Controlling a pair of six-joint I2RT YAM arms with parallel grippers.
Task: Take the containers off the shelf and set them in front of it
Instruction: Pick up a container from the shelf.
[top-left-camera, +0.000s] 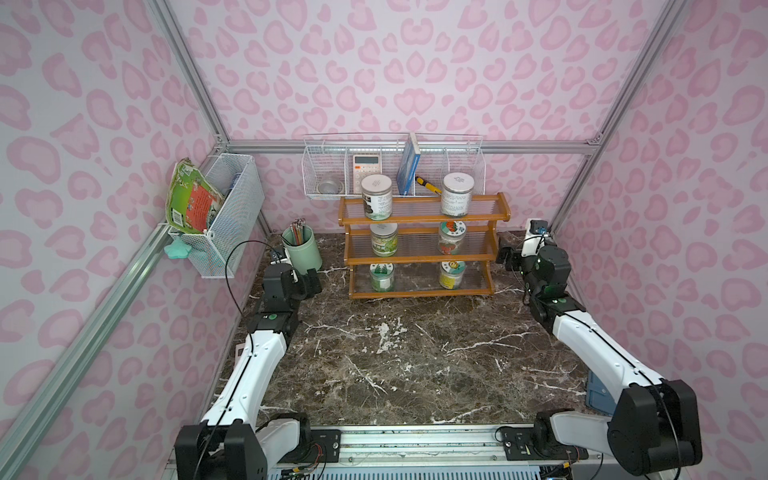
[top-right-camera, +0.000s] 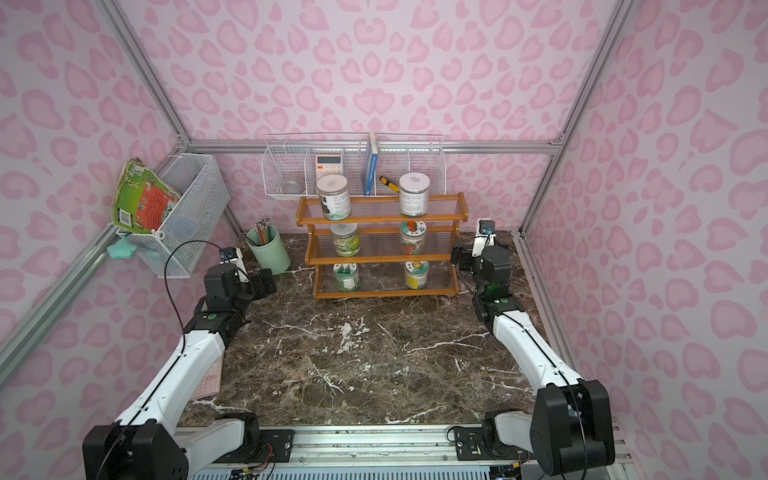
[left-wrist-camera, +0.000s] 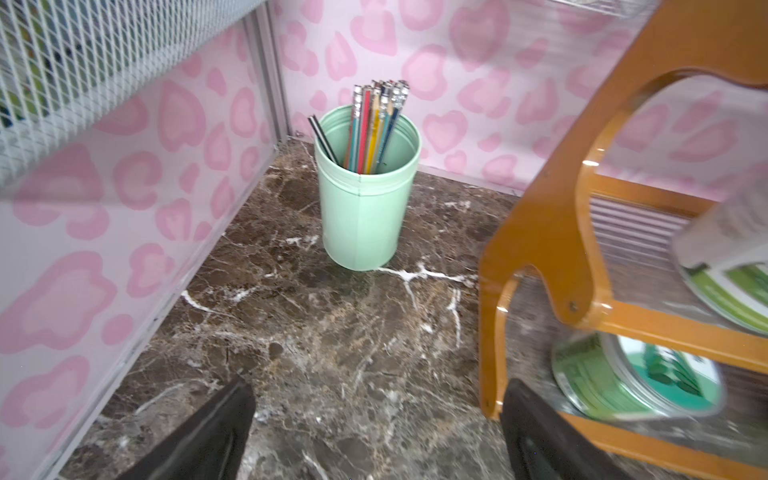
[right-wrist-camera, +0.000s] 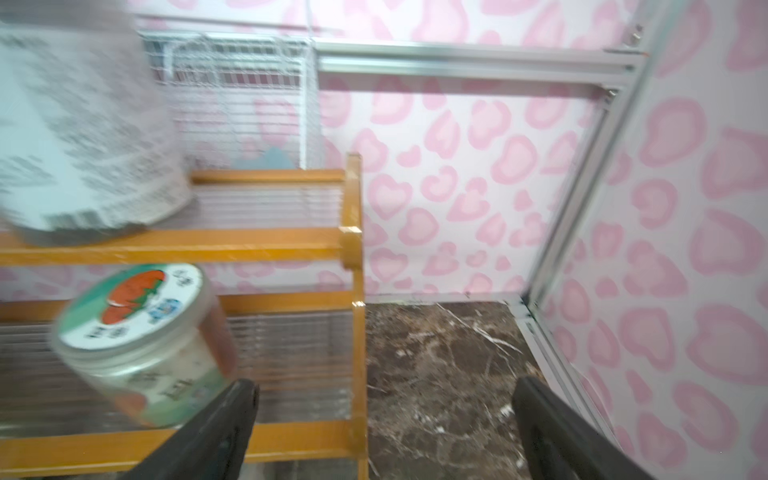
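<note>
The orange-brown three-tier shelf (top-left-camera: 419, 218) (top-right-camera: 380, 218) stands at the back of the marble table. Several containers, two per tier, stand on it: plain-lidded ones on top (top-left-camera: 376, 196) (top-left-camera: 458, 194), then (top-left-camera: 384, 239) (top-left-camera: 452, 237), and on the lowest tier (top-left-camera: 381, 277) (top-left-camera: 451, 275). My left gripper (top-left-camera: 311, 282) (left-wrist-camera: 378, 386) is open and empty, well above the table beside the shelf's left end, with the bottom green jar (left-wrist-camera: 636, 378) close by. My right gripper (top-left-camera: 509, 257) (right-wrist-camera: 384, 384) is open and empty at the shelf's right end, near the tomato-lidded jar (right-wrist-camera: 141, 336).
A mint-green pencil cup (top-left-camera: 301, 251) (left-wrist-camera: 365, 199) stands just behind my left gripper. A white wire basket (top-left-camera: 392, 166) hangs on the back wall above the shelf. A mesh basket (top-left-camera: 224, 216) hangs on the left wall. Bare marble table (top-left-camera: 395, 353) spreads before the shelf.
</note>
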